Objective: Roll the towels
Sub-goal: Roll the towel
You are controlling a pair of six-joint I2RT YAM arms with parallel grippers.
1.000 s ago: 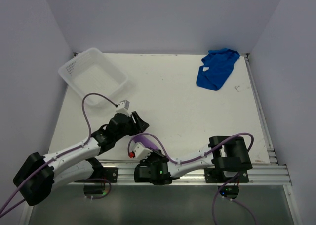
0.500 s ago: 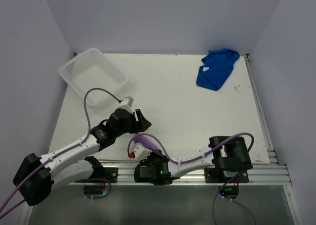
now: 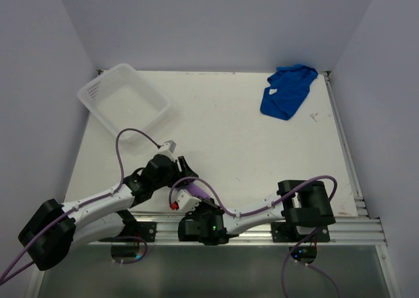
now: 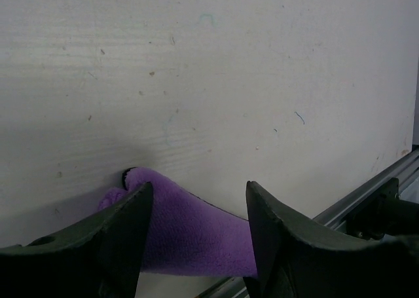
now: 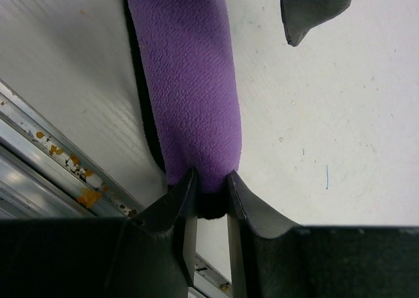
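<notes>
The purple towel (image 3: 196, 192) lies as a tight roll near the table's front edge, just left of centre. My right gripper (image 5: 209, 180) is shut on the roll's near end; the purple roll (image 5: 186, 82) runs away from the jaws. My left gripper (image 4: 200, 193) is open, its fingers standing on either side of the roll's other end (image 4: 190, 232). In the top view the left gripper (image 3: 184, 169) is right behind the roll and the right gripper (image 3: 200, 205) is in front of it. The blue towel (image 3: 287, 92) lies crumpled at the far right corner.
A white plastic basket (image 3: 123, 100) stands at the far left corner. An aluminium rail (image 3: 262, 223) runs along the table's near edge, right beside the roll. One fingertip (image 5: 308, 13) of the left gripper shows in the right wrist view.
My left gripper has moved toward the near edge and down over the purple roll. The right gripper, the roll and the blue towel have not moved.
</notes>
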